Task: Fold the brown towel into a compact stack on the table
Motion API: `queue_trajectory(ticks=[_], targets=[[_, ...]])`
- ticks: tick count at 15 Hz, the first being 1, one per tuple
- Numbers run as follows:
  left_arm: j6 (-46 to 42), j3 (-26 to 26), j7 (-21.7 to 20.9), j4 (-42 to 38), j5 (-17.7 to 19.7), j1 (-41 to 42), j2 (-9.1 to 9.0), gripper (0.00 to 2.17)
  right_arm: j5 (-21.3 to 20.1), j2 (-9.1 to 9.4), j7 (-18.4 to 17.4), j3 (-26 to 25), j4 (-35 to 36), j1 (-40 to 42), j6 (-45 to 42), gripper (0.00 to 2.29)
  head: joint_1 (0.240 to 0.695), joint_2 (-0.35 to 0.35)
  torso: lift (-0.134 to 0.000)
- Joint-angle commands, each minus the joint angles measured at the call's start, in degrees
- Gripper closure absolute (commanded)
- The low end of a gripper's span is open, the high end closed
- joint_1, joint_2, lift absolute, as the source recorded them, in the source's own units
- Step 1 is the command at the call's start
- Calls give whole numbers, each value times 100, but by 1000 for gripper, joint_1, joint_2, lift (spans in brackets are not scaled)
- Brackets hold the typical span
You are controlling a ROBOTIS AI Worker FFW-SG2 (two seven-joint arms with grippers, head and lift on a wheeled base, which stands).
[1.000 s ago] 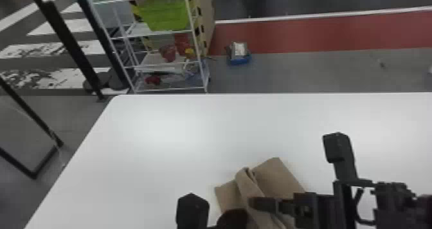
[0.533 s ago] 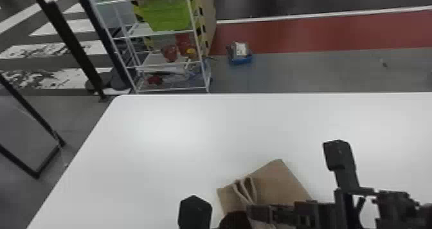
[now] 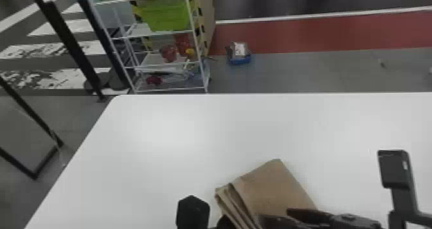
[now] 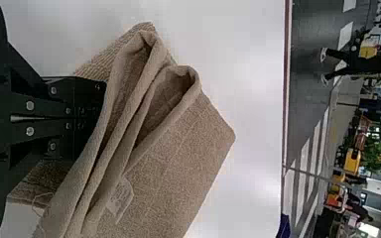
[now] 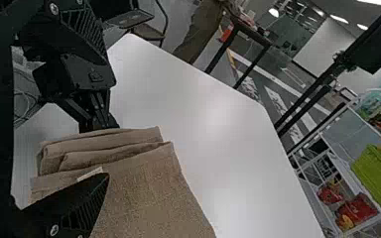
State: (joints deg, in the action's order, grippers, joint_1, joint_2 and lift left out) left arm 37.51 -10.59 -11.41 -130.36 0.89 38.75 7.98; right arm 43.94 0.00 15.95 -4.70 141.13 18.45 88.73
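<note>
The brown towel [image 3: 273, 186] lies folded near the table's front edge, its loose folds along its left side. Just left of these is my left gripper [image 3: 225, 222]. In the left wrist view the left gripper [image 4: 101, 106] is shut against the folds of the towel [image 4: 178, 153]; cloth hides its tips, so I cannot tell whether any is pinched. My right gripper [image 3: 273, 214] is over the towel's near right part. In the right wrist view the right gripper [image 5: 107, 119] has its fingers wide apart, the lower one over the towel [image 5: 149, 193].
The white table [image 3: 193, 132] extends beyond and to both sides of the towel. On the floor behind it stand a wire shelf [image 3: 205, 80] with a green bin [image 3: 168, 14] and, farther right, a small blue item [image 3: 239, 59].
My right gripper has opened from around the towel. The raised folds have spread and now lie lower, over the towel's left side. The left gripper has barely moved.
</note>
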Motion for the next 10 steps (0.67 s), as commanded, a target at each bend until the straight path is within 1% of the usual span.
queue_trajectory(ticks=[1, 3, 4, 5, 6, 7, 8, 9, 10], targets=[[-151, 101, 25, -147, -1, 45, 19, 1865, 1, 5, 189, -408, 151, 273, 135, 134, 695, 179, -124], [-168, 303, 25, -358, 7, 89, 28, 1865, -8, 5, 488, -742, 222, 519, 135, 265, 695, 169, -124], [-133, 417, -10, -455, 43, 116, 37, 1865, -8, 5, 611, -865, 239, 634, 135, 407, 695, 156, -124], [-98, 496, -36, -516, 60, 142, 28, 1865, -52, 5, 769, -980, 239, 748, 135, 599, 695, 154, -124], [-81, 540, -45, -516, 60, 142, 28, 1865, -236, 5, 971, -1024, 230, 836, 135, 1099, 695, 154, -124], [-63, 549, -45, -499, 60, 142, 19, 1865, -474, 5, 1112, -1032, 195, 871, 135, 1760, 695, 155, -124], [-98, 558, -36, -472, 60, 142, 10, 1865, -676, 5, 1253, -1024, 160, 871, 135, 1922, 695, 157, -124], [-221, 602, 8, -455, 51, 142, 10, 1865, -799, 5, 1332, -1015, 107, 880, 135, 2007, 695, 154, -124], [-362, 699, 16, -437, 60, 142, 1, 1865, -869, 5, 1367, -1015, 90, 924, 135, 2013, 695, 149, -124]])
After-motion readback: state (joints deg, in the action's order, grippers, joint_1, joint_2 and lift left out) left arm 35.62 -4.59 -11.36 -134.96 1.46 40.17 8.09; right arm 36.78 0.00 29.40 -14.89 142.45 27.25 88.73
